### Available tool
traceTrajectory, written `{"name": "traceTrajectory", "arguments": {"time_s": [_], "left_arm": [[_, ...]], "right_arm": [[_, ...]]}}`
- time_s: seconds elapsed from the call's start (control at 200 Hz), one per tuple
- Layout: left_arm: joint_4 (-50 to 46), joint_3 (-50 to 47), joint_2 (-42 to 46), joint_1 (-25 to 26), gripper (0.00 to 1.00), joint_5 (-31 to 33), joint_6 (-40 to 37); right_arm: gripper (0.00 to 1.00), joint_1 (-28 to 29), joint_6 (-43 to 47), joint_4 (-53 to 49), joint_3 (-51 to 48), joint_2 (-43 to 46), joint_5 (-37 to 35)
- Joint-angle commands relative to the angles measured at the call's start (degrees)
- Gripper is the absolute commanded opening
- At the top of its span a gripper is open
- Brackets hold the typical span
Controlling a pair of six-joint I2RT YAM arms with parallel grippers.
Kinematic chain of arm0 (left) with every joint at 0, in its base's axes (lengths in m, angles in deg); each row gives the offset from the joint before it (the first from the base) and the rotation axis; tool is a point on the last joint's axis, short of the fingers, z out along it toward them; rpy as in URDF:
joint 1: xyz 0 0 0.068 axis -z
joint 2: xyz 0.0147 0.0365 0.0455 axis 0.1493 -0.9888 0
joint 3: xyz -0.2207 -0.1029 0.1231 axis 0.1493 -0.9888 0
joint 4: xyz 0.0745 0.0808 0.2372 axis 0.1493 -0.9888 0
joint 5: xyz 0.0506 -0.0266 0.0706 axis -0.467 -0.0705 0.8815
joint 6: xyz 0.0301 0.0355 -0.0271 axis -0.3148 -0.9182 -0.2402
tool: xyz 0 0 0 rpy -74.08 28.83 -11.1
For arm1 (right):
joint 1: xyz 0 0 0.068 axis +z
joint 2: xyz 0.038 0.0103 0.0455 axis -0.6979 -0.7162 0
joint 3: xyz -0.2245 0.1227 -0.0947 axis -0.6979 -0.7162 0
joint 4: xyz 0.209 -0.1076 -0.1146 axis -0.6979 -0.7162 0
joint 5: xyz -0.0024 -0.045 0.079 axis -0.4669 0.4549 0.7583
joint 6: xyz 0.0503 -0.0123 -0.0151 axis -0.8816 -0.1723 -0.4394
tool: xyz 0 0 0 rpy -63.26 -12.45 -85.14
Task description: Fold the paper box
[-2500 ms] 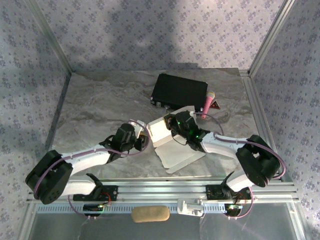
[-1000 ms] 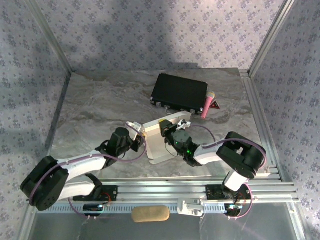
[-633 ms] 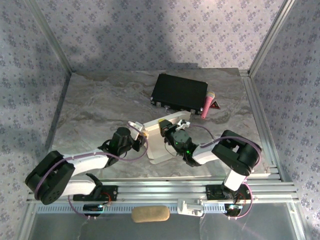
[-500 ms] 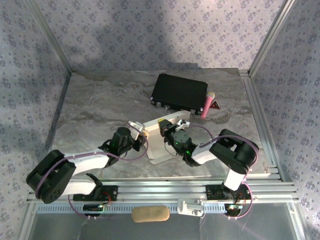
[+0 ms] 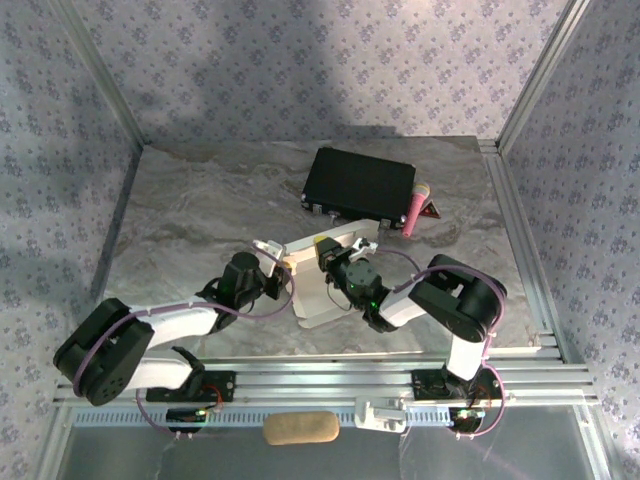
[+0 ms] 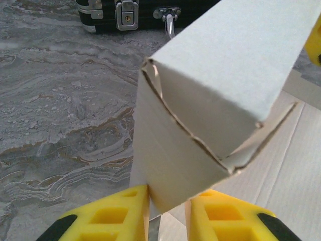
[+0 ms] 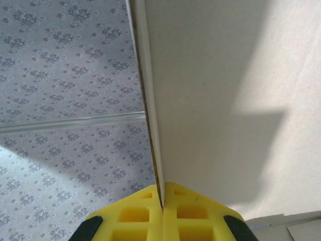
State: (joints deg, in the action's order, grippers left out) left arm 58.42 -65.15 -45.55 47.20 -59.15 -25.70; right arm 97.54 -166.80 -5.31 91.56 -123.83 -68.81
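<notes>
Grey marbled table (image 5: 200, 210), black case (image 5: 360, 185), pink object (image 5: 415, 208), paper box (image 5: 315, 290)

Paper box (image 5: 318, 292) on table (image 5: 200, 210), near front; left gripper (image 6: 167, 200) at its left, right gripper (image 7: 162, 195) right; case (image 5: 360, 185) behind.

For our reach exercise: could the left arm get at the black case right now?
Probably not directly: the left gripper is part open around a folded corner of the paper box, whose raised panel stands between it and the black case.
</notes>
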Motion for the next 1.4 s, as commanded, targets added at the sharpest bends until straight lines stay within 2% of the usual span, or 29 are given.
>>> {"name": "traceTrajectory", "arguments": {"time_s": [0.0,0.22,0.625,0.805,0.914,0.969,1.174,1.294,1.394], "left_arm": [[5.91,2.02,-0.57,-0.46,0.23,-0.70,1.26],[7.77,3.09,-1.80,-0.08,0.28,-0.05,4.16],[8.52,4.72,-4.59,1.25,0.27,4.45,5.97],[9.76,4.61,-6.06,1.98,0.19,6.75,7.11],[11.90,3.89,-7.07,2.50,0.09,7.35,7.89],[12.83,3.68,-7.48,2.60,0.08,7.30,8.04],[14.06,3.80,-8.97,2.98,0.22,7.02,7.12],[13.96,4.54,-10.36,3.26,0.23,8.40,6.35],[14.22,4.98,-10.88,4.43,0.23,12.88,6.08]], "right_arm": [[0.00,0.34,-0.90,-4.32,-0.11,-2.21,1.68],[0.00,0.39,-2.01,-4.47,1.02,-2.35,1.63],[0.00,0.34,-3.79,-6.22,1.24,-1.17,1.11],[0.00,0.24,-4.21,-6.44,1.32,-1.18,0.89],[0.00,0.15,-4.34,-6.58,1.36,-1.19,0.83],[0.00,0.07,-4.32,-6.59,1.41,-1.19,0.89],[0.00,0.06,-4.78,-6.60,1.40,-1.18,0.94],[0.00,0.14,-5.04,-6.87,1.53,-1.08,0.72],[0.00,0.14,-5.13,-6.81,1.66,-1.17,0.62]]}}
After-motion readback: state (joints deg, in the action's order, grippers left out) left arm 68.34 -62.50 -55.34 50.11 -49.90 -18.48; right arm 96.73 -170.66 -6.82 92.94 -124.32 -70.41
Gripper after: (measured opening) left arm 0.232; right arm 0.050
